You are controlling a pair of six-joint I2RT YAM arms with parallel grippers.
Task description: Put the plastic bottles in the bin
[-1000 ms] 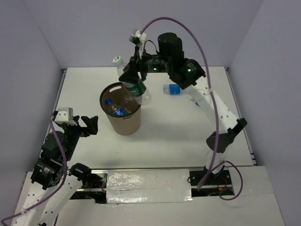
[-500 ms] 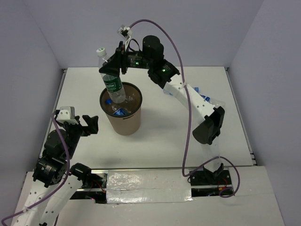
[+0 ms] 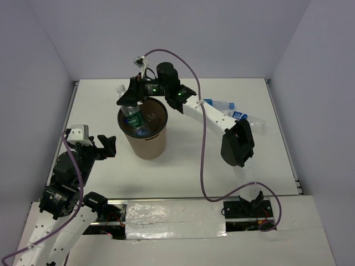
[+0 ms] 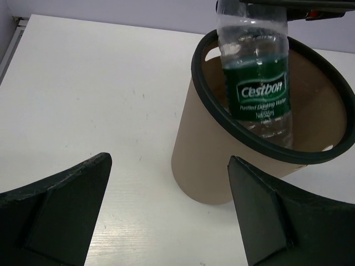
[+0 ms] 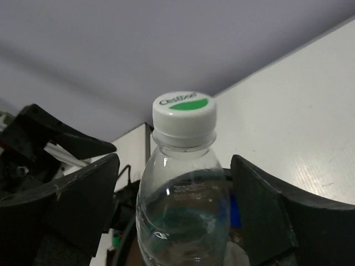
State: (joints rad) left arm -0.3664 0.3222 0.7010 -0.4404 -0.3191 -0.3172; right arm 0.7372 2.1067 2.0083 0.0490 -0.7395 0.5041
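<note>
Releases green-label bottle (image 4: 258,94) from between right fingers (image 5: 260,221), base dipped inside bin (image 3: 145,145) at left-centre of worktop (image 3: 183,160). Holds left fingers (image 4: 61,205) spread wide on near side of bin, apart from it.

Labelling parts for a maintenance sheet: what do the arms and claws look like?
Left arm and right arm: white links, black joint housings, a trailing purple cable each. Left claw and right claw have broad black wedge-shaped fingers. Green lights glow near the right wrist.
</note>
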